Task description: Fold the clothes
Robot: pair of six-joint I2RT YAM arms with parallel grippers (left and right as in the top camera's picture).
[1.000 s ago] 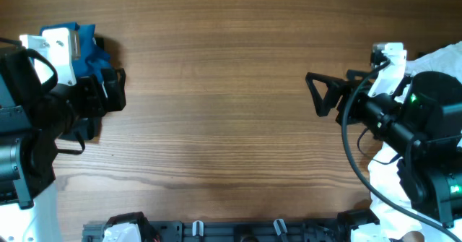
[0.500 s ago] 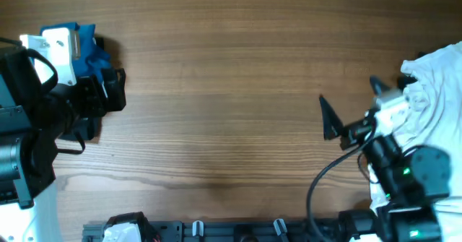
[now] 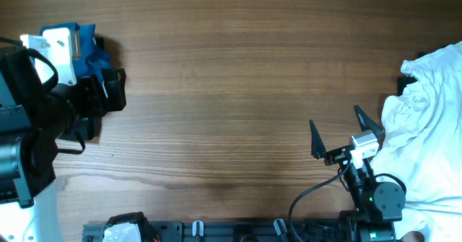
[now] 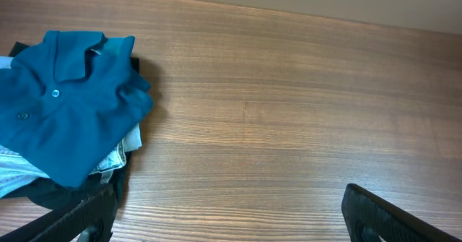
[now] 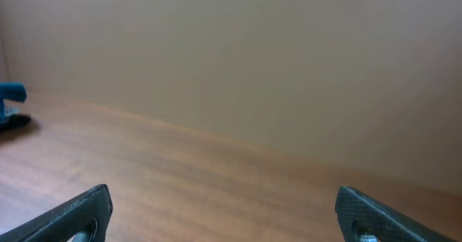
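At right edge of table (image 3: 231, 68): right gripper (image 3: 338, 130) wide, empty; left gripper (image 4: 231, 217) likewise. Best: pinch white garment (image 3: 426, 134) at near edge, drag centreward.

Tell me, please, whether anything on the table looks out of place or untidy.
The white garment at the right edge of the table lies crumpled and unfolded. On the left, the polo tops a pile whose lower layers poke out unevenly. Nothing looks spilled or damaged.
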